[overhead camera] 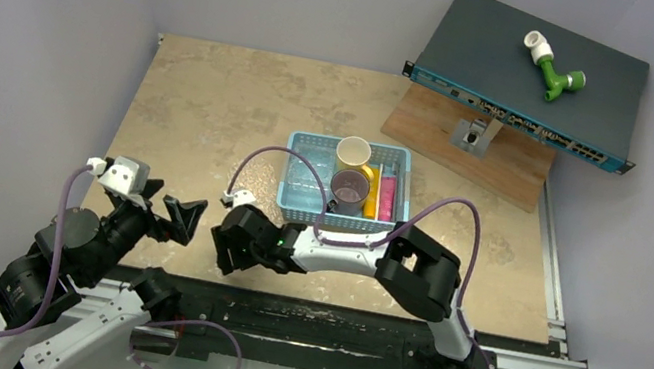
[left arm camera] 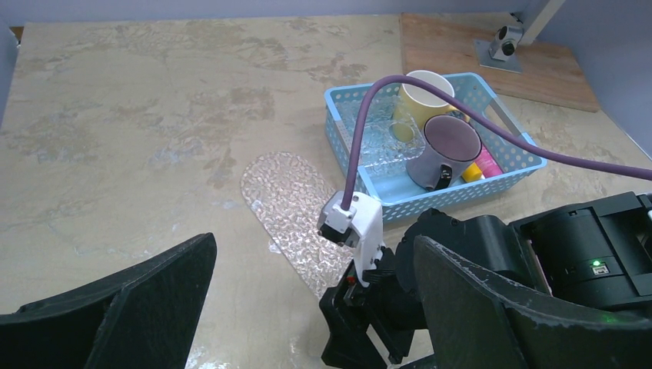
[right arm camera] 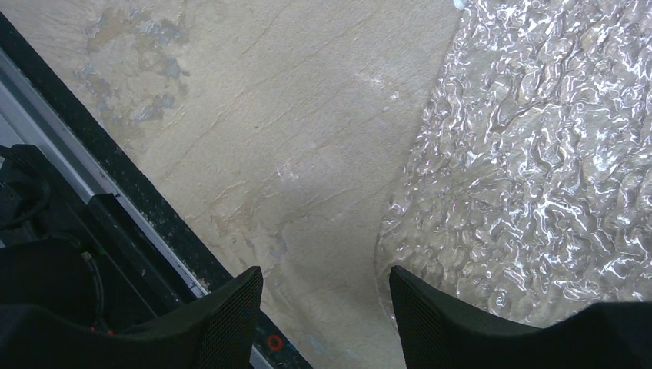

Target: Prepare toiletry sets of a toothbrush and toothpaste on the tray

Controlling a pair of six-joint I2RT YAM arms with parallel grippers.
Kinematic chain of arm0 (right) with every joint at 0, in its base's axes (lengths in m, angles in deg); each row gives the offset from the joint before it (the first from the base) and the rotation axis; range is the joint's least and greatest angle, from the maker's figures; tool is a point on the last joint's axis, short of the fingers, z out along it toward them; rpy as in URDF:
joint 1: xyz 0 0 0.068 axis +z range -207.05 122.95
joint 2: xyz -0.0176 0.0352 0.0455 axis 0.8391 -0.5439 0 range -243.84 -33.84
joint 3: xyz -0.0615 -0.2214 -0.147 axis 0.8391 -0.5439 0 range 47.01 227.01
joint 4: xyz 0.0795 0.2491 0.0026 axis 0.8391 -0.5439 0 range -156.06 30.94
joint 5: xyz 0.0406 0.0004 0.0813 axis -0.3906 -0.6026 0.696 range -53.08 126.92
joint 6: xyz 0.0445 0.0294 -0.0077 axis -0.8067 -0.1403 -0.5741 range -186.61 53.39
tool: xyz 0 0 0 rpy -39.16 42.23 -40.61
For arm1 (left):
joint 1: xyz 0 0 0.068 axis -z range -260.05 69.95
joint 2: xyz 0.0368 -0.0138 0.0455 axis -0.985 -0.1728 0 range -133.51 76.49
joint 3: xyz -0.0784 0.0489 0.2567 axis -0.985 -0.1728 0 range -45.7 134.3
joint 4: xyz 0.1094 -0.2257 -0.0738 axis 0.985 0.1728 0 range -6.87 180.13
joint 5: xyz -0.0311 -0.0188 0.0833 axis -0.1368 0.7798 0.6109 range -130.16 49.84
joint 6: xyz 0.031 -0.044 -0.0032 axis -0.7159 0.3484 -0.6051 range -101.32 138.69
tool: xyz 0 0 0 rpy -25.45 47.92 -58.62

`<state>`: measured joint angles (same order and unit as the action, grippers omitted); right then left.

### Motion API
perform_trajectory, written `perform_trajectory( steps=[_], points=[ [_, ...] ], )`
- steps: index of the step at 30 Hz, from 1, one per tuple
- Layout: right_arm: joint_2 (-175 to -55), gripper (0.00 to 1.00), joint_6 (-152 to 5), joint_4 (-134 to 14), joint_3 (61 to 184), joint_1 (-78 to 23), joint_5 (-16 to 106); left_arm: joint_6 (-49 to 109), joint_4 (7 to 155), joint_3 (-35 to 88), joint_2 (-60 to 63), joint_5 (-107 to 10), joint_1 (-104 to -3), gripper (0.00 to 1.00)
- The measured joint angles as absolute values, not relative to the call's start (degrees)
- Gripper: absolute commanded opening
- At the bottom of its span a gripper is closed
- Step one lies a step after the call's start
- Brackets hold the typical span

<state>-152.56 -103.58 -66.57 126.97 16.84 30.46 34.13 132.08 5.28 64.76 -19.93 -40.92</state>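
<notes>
The clear, glittery tray (left arm camera: 286, 201) lies empty on the table, left of the light-blue basket (left arm camera: 347, 155). It also fills the right part of the right wrist view (right arm camera: 538, 146). The yellow-orange toothpaste (overhead camera: 371, 195) and pink toothpaste (overhead camera: 386, 197) lie in the basket's right side. I cannot make out any toothbrush. My right gripper (right arm camera: 327, 307) is open and empty, low over the tray's near end, one finger (right arm camera: 446, 323) above its edge. It also shows in the top view (overhead camera: 226, 250). My left gripper (overhead camera: 183, 218) is open and empty just left of it, facing the tray (left arm camera: 314, 254).
The basket also holds a cream-yellow cup (overhead camera: 354, 153) and a grey mug (overhead camera: 349, 190). A dark network switch (overhead camera: 525, 72) with a green and white pipe fitting (overhead camera: 552, 70) is held up on a metal post above a wooden board (overhead camera: 471, 149) at the back right. The black front rail (right arm camera: 100, 207) runs close below my right gripper.
</notes>
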Motion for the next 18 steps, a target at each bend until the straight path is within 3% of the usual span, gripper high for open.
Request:
perform_trajectory(
  steps=[18],
  points=[
    [-143.5, 0.65, -106.1, -65.3, 114.3, 18.6, 29.1, 34.1, 132.1, 5.3, 64.5, -19.9, -40.9, 1.0]
  ],
)
